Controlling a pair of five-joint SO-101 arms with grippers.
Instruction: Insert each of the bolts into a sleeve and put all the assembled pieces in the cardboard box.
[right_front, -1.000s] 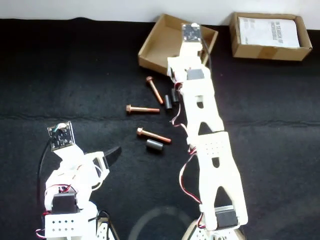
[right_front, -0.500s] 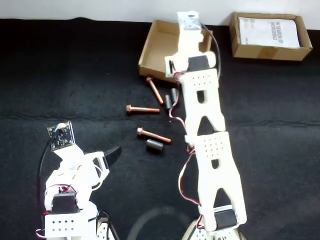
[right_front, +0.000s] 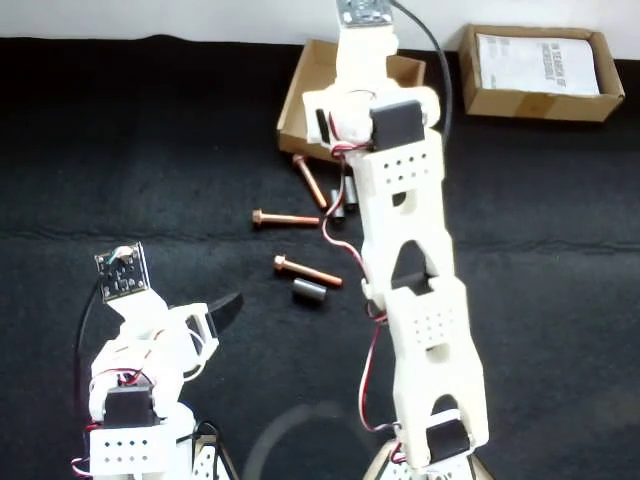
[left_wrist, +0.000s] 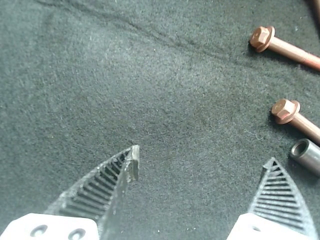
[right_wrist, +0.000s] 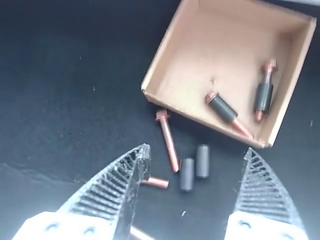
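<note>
We find the left hand (left_wrist: 203, 156) low over the black table (right_front: 150, 150) at about seven o'clock. Its two fingers are spread wide and there is nothing between them. Toward two o'clock from it lies the near bolt (right_front: 308, 270), with a lone sleeve (right_front: 309, 292) just beside it on its six o'clock side. We cannot tell whether the two touch.

Farther up the table the middle bolt (right_front: 285, 217) lies crosswise, its head pointing to nine o'clock. Beyond it the far bolt (right_front: 310, 180) lies with its head toward eleven o'clock, just beside the outer wall of the cardboard box (right_front: 300, 100). At the far bolt's three o'clock side the closer sleeve (right_wrist: 186, 173) and the farther sleeve (right_wrist: 202, 161) lie side by side on the cloth.

The cardboard box sits at twelve o'clock. Inside it we see a first assembled piece (right_wrist: 225, 112) and a second assembled piece (right_wrist: 264, 92), each a bolt with a dark sleeve around its shank, lying apart on the box floor.

The right arm (right_front: 420, 330) stretches from six o'clock up to the box. The right hand (right_wrist: 195, 152) hangs above the box's near wall and the two loose sleeves, fingers wide apart and empty.

A second box (right_front: 480, 95) stands at two o'clock and holds a printed sheet (right_front: 535, 62).
</note>
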